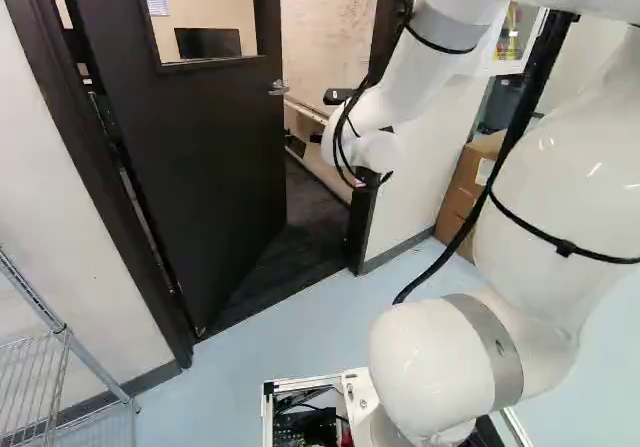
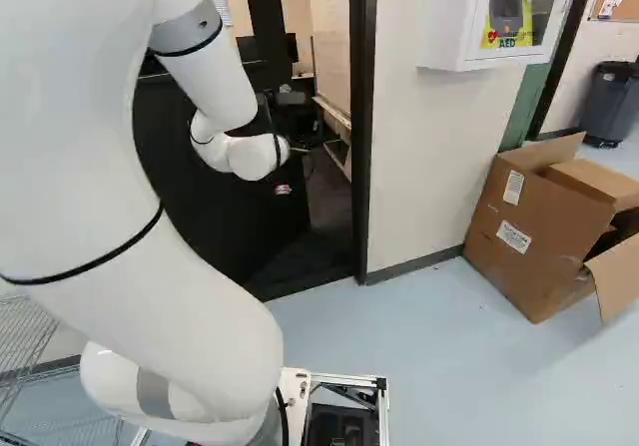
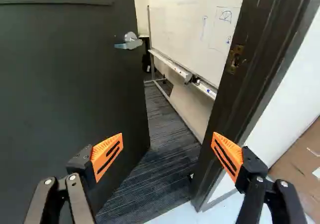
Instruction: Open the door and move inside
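The black part of my gripper point(image 1: 372, 178) shows below the white wrist, in front of the doorway's right side, in the left base view. In the wrist view my gripper point(image 3: 167, 149) is spread wide, nothing between its orange pads. The dark door point(image 3: 65, 78) stands swung inward, leaving a gap between its edge and the door frame point(image 3: 232, 91). Its silver lever handle point(image 3: 129, 42) is farther ahead, untouched. One finger overlaps the door in view, the other the frame; contact cannot be told. Dark carpet point(image 3: 167, 134) shows through the opening.
A whiteboard point(image 3: 200, 28) on a wheeled stand is inside the room. Right of the doorway are a white wall point(image 2: 419, 167), a white cabinet point(image 2: 449, 17) and an open cardboard box point(image 2: 529, 231). A wire shelf point(image 1: 65, 367) stands at the left of the left base view.
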